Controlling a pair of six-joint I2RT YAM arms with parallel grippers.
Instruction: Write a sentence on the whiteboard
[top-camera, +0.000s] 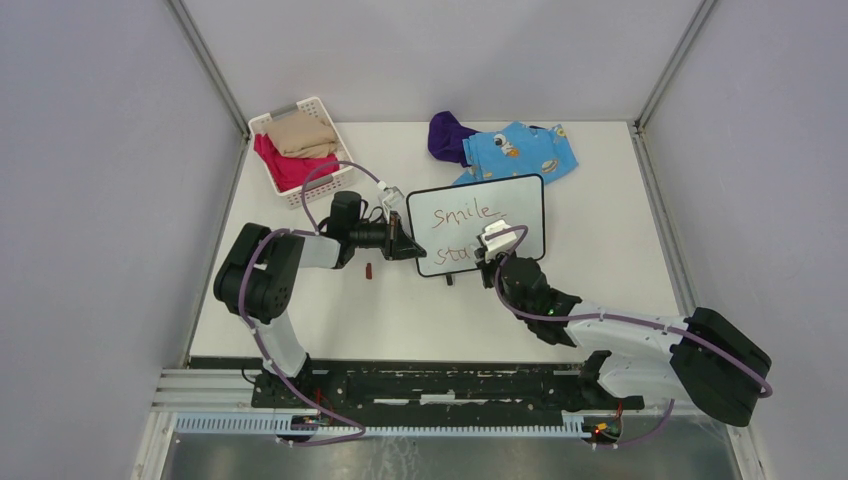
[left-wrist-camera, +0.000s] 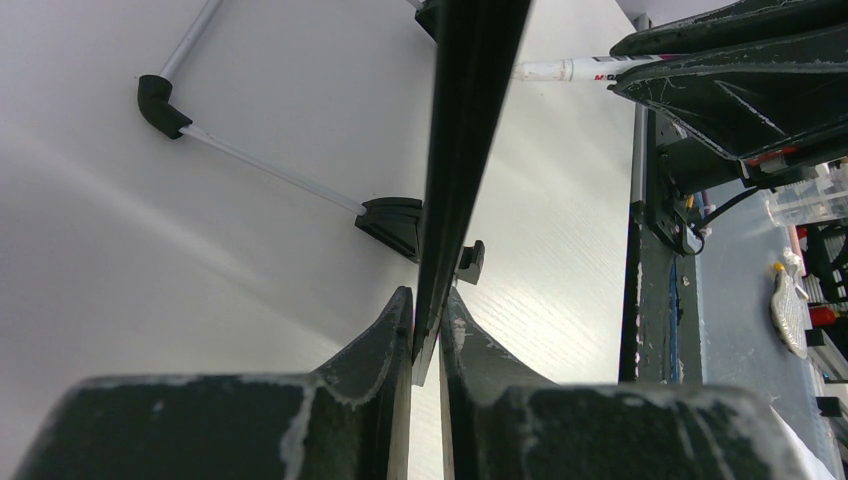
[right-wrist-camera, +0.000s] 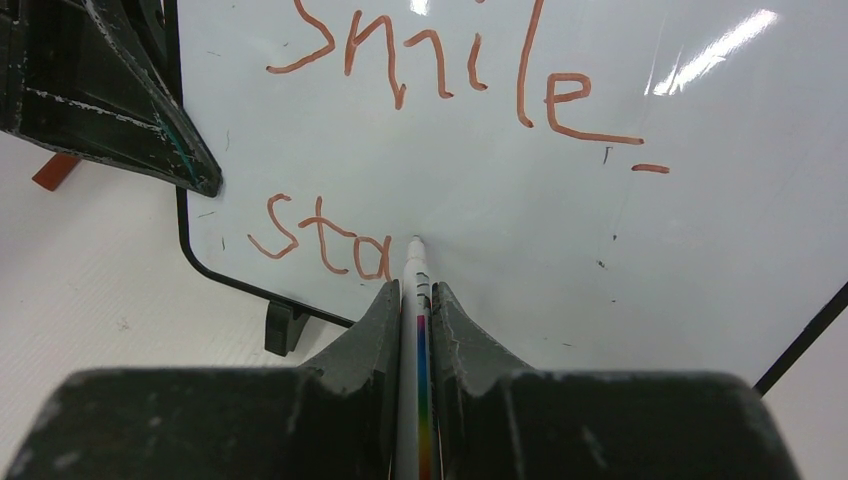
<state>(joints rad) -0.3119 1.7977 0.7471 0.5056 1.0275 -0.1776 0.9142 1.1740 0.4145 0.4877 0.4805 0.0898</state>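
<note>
The second line is under way: the sentence (top-camera: 462, 212) reads "smile" with "sta" below it, mid-frame in the top view. The right gripper (right-wrist-camera: 415, 296) is clamped on the one marker (right-wrist-camera: 417, 268), tip on the single whiteboard (top-camera: 512, 198) just right of the "a". The left gripper (left-wrist-camera: 427, 315) pinches the board's left edge. Next, I judge, comes another letter rightward, calling for light pressure and a steady board. One basket (top-camera: 330, 182) sits upper left; one blue garment (top-camera: 522, 152) and one purple garment (top-camera: 450, 135) lie upper centre

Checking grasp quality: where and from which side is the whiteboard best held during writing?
Probably its framed left edge, coming from the left and pinching front and back. The whiteboard is a thin flat panel; the left end effector clamped there leaves the face clear for the marker.
</note>
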